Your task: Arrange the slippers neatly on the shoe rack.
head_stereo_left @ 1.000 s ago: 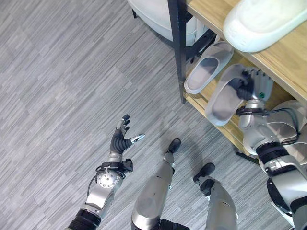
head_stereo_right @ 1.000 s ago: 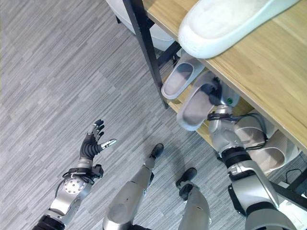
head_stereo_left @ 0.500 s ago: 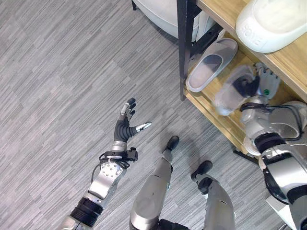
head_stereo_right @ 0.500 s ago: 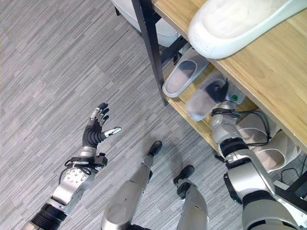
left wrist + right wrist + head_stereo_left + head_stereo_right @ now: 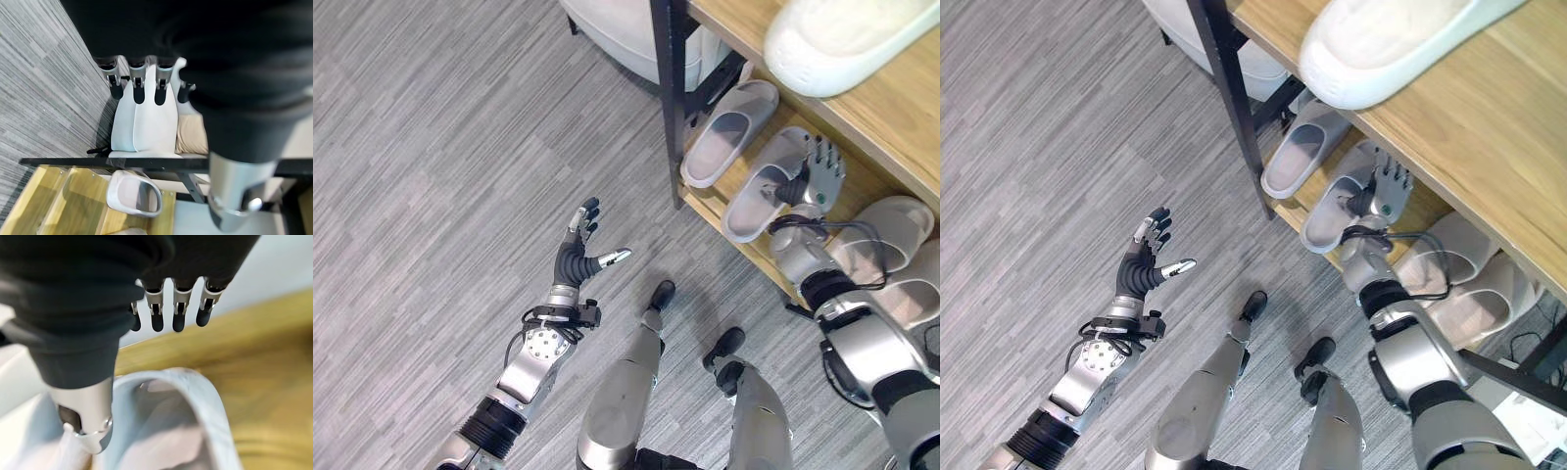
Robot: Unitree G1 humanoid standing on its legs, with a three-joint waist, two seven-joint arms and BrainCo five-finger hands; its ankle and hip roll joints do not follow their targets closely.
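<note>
Two grey slippers lie side by side on the lower wooden shelf [image 5: 749, 253] of the shoe rack, the first [image 5: 729, 132] nearer the black post and the second [image 5: 759, 186] beside it. My right hand [image 5: 817, 172] is at the second slipper's [image 5: 188, 399] inner end. It is open, with its fingers [image 5: 165, 313] straight and spread above the slipper and its thumb [image 5: 85, 428] down by the strap. Off to the left, my left hand [image 5: 576, 262] hovers open over the floor, holding nothing. A white slipper [image 5: 842, 39] lies on the top shelf [image 5: 891, 103].
Beige slippers [image 5: 891, 235] fill the lower shelf to the right of my right hand. The rack's black post [image 5: 668, 98] stands at its left corner. A white rounded piece of furniture [image 5: 626, 34] sits behind the post. Grey plank floor [image 5: 440, 147] stretches left.
The second grey slipper, held tilted in my right hand before, now lies flat on the lower shelf. The hand's fingers have straightened off it. The camera shifted a little.
</note>
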